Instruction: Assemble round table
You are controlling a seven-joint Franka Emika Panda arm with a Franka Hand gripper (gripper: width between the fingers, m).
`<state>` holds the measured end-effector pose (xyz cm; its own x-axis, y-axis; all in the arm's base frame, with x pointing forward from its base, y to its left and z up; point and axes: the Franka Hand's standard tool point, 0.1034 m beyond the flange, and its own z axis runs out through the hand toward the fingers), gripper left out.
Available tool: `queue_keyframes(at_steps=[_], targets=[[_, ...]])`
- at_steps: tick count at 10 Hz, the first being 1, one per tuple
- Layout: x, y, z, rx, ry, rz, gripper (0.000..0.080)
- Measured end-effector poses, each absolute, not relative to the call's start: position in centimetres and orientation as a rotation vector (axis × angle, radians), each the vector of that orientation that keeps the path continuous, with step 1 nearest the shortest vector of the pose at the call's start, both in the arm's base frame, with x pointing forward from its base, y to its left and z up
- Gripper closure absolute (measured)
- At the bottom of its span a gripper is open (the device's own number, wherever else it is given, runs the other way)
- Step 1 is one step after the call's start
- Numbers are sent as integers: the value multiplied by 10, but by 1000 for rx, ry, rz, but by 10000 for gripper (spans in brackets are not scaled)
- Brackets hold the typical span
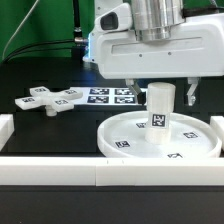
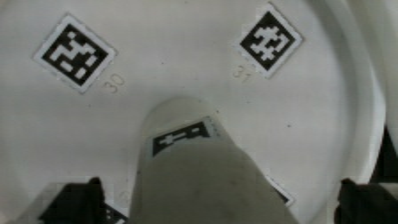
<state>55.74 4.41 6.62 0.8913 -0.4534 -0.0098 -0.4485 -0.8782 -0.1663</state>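
Border bar [image 1: 100, 172] foremost; tagged leg [image 1: 162, 108] upright on tagged disc [image 1: 115, 130].

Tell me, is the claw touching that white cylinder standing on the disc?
Apart. Wrist view shows clear gaps between both fingers and the cylinder leg.

The exterior view shows one round disc [image 1: 122, 128], one cylinder leg [image 1: 161, 100], one cross-shaped base [image 1: 50, 99] and one marker board [image 1: 112, 96]. There is one gripper [image 1: 161, 98], with two fingers [image 1: 190, 96]. At least two white border bars [image 1: 60, 174] show. In the wrist view, two tags [image 2: 75, 52] lie whole on the disc and one on the leg.
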Motion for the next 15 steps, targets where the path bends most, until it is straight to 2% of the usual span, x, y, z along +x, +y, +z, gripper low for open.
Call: queue_keyframes(at_steps=[4, 8, 12, 15], targets=[[566, 38, 77, -3026, -38, -108, 151], [566, 36, 76, -3011, -387, -128, 151], [561, 40, 70, -2888, -1092, -89, 151], [558, 40, 68, -2784, -1358, -64, 151]])
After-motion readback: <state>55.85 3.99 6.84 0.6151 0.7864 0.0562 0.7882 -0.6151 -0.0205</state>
